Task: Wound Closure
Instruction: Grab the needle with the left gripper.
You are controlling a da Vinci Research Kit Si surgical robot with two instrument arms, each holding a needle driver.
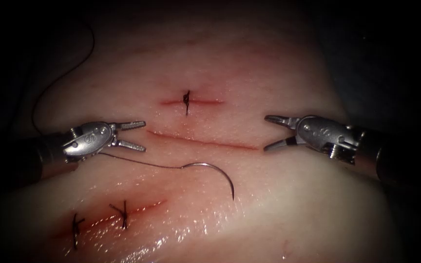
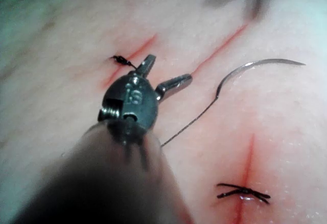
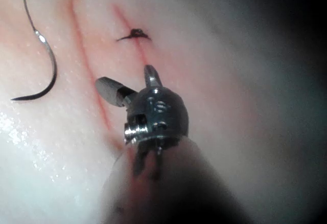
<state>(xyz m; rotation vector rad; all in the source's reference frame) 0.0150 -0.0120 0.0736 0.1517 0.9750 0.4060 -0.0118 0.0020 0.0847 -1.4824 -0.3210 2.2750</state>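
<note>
Tissue is pale, glossy and wet, w/ faint red fluid along each slit. Middle cut is a thin unstitched line running between the two tools. Left tool is polished metal, fingers apart, holding nothing; a stamped mark on its body, maybe "S", can't be read for sure. Right tool is the same build, fingers apart, empty, at the cut's right end. Needle, a slim dark steel curve, lies free on the tissue surface, just below the left tool's fingers and to their right, not in tissue. Thread trails from its blunt end under the left tool. Dark knotted stitches sit on the other slits. Bare tissue lies open between both tips.
</note>
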